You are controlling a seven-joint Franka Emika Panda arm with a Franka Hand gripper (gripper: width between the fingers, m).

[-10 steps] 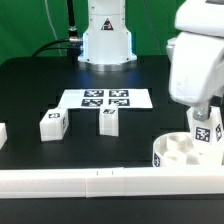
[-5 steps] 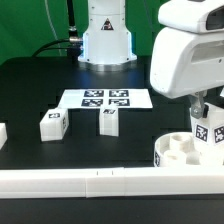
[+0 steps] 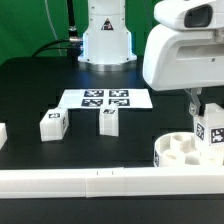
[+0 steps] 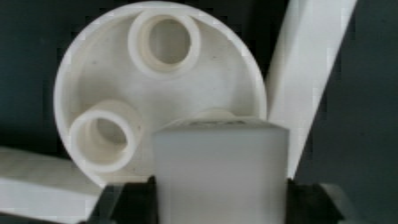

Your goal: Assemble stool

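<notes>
The round white seat [image 3: 185, 152] lies socket side up at the exterior view's lower right, against the front rail. It fills the wrist view [image 4: 125, 80] with two open sockets showing. My gripper [image 3: 205, 110] is shut on a tagged white leg [image 3: 212, 128], holding it upright over the seat's right side. In the wrist view the leg [image 4: 217, 165] sits between my dark fingers [image 4: 128, 205]. Two more tagged legs, one [image 3: 51, 125] and another [image 3: 108, 121], lie on the black table in front of the marker board.
The marker board [image 3: 104, 99] lies at the table's middle. A long white rail [image 3: 90, 180] runs along the front edge. A white block [image 3: 3, 133] sits at the exterior view's left edge. The robot base [image 3: 105, 40] stands at the back.
The gripper has turned and the held leg has moved slightly right over the seat. The loose legs have not moved.
</notes>
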